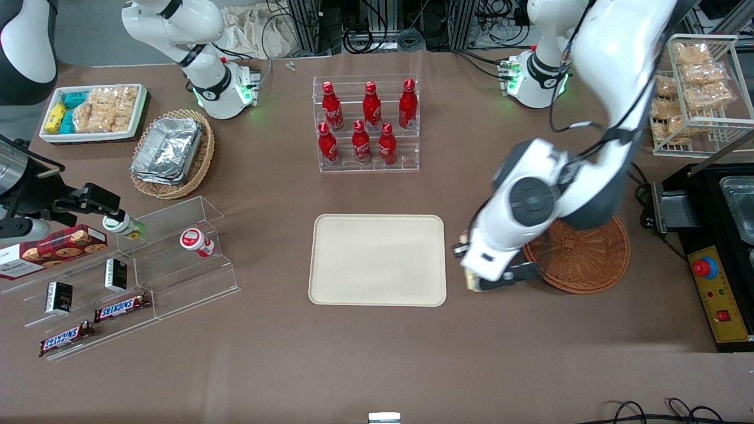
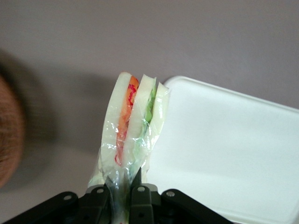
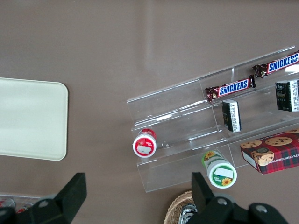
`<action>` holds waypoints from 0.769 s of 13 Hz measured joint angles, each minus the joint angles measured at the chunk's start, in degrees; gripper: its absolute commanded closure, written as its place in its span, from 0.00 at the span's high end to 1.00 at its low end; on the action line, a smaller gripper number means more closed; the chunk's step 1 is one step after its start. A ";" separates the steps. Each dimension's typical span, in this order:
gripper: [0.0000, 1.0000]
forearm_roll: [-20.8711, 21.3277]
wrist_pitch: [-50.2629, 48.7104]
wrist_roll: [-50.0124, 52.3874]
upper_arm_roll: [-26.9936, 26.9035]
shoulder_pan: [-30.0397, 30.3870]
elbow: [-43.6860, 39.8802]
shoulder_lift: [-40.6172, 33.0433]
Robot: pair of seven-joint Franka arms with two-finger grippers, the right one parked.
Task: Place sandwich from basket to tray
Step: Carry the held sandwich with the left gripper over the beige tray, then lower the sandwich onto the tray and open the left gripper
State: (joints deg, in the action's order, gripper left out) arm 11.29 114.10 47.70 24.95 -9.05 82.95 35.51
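Note:
My left gripper [image 2: 122, 186] is shut on the sandwich [image 2: 133, 126], a plastic-wrapped wedge of white bread with orange-red and green filling. In the front view the gripper [image 1: 471, 268] hangs above the table between the cream-beige tray [image 1: 377, 260] and the round reddish-brown basket [image 1: 580, 253], with only a sliver of the sandwich [image 1: 469, 280] showing under the wrist. In the wrist view the tray [image 2: 224, 149] lies just beside the sandwich, and the basket edge [image 2: 9, 130] is a brown blur.
A rack of red bottles [image 1: 365, 123] stands farther from the camera than the tray. A clear stepped shelf [image 1: 129, 271] with snacks and a tan oval basket of foil containers [image 1: 172, 152] lie toward the parked arm's end. A black appliance [image 1: 716, 247] sits beside the basket.

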 measured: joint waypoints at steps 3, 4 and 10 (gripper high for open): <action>0.00 0.38 4.02 1.66 -0.01 -3.87 -0.07 6.32; 0.00 0.42 4.07 1.90 -0.02 -4.68 -0.07 7.82; 1.00 0.68 5.30 1.99 -0.05 -5.92 -0.77 11.68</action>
State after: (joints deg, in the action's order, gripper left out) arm 11.97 119.40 49.69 24.90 -14.97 82.18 47.19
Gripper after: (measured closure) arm 0.674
